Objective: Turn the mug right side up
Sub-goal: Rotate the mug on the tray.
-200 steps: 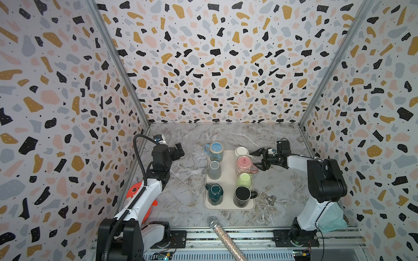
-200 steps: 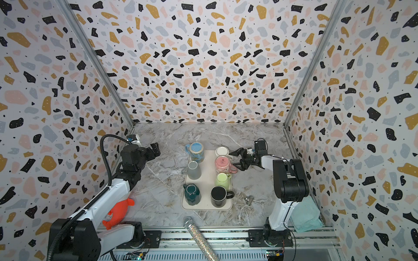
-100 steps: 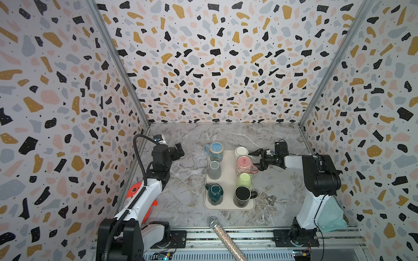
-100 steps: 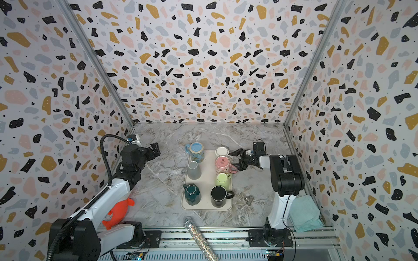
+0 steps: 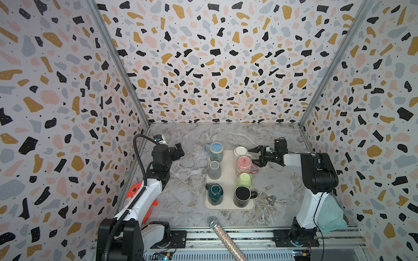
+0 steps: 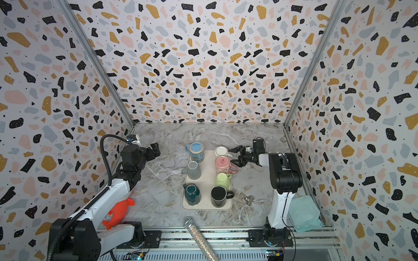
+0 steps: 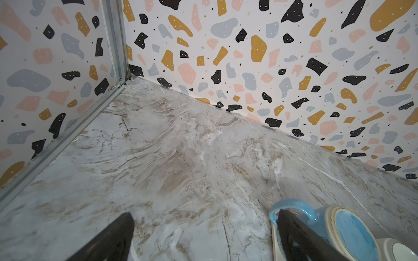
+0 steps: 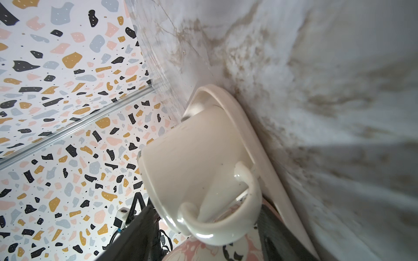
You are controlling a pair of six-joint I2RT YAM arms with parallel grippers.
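The white mug (image 5: 241, 151) (image 6: 221, 151) stands base up in the back right corner of the beige tray (image 5: 228, 204). My right gripper (image 5: 252, 157) (image 6: 231, 157) reaches in from the right, level with it. In the right wrist view the gripper (image 8: 203, 228) is open, one finger (image 8: 138, 228) on each side of the white mug's (image 8: 192, 158) handle, with gaps showing. The pink mug (image 5: 243, 163), also base up, sits just beside it. My left gripper (image 5: 178, 150) (image 7: 203, 226) hangs open and empty left of the tray, near the blue mug (image 7: 348, 230).
On the tray also stand grey (image 5: 214, 169), teal (image 5: 213, 193) and green (image 5: 244, 179) mugs base up and a black mug (image 5: 242, 195) mouth up. An orange toy fish (image 5: 135, 194), a glitter microphone (image 5: 224, 237), a metal clip (image 5: 271, 200) and a teal cloth (image 5: 330, 217) lie around it.
My right gripper has crept a little toward the white mug, its jaws have narrowed slightly and its arm has swung inward. The left arm has not moved.
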